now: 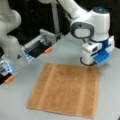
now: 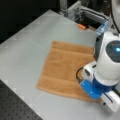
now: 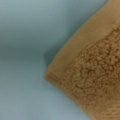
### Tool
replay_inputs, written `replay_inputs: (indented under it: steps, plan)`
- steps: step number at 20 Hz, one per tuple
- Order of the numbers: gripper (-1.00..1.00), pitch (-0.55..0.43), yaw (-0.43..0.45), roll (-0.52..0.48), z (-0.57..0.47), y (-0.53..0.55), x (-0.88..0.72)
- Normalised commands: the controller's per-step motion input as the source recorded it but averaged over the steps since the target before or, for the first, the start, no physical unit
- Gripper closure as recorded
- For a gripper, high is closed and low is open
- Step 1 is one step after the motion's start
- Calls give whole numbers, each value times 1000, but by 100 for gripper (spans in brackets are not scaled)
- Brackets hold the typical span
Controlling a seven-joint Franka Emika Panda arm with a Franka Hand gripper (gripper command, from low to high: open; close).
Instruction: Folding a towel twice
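The towel lies flat and unfolded on the grey surface, a single orange-brown layer with two paler stripes running parallel to two opposite edges; in a front view those stripes run from the view's top toward its bottom, one near the towel's left edge and one near its right, and the cloth is close to square, so no long axis stands out. In a front view the same towel sits as a slightly skewed square with its stripes running across, left to right. In the wrist view one corner of the towel fills the right half of the frame, its flat woven hem pointing toward the view's left and the looped terry pile behind it, with a soft shadow on the bare surface just beside the corner. The end effector is down at the towel's far right corner in a front view, the white wrist held roughly upright above it with a blue part on its side; its fingers are hidden behind the wrist body (so I cannot tell how far apart they stand, but they do not have hold of the cloth). In a front view the end effector is over the towel's bottom right corner, the arm's white body covering that corner. No writing or label can be read. Behind the surface stands a metal frame with an orange piece on it, and a second white arm stands at a front view's left.
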Motion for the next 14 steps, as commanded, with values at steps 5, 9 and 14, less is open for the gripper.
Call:
replay_inputs:
  steps: [5, 9, 14]
  plan:
    - [-100, -5, -105, -137, -72, 142, 137]
    - [-100, 71, -89, -229, -24, 95, 44]
    - [-100, 82, -107, -255, -30, 97, 0]
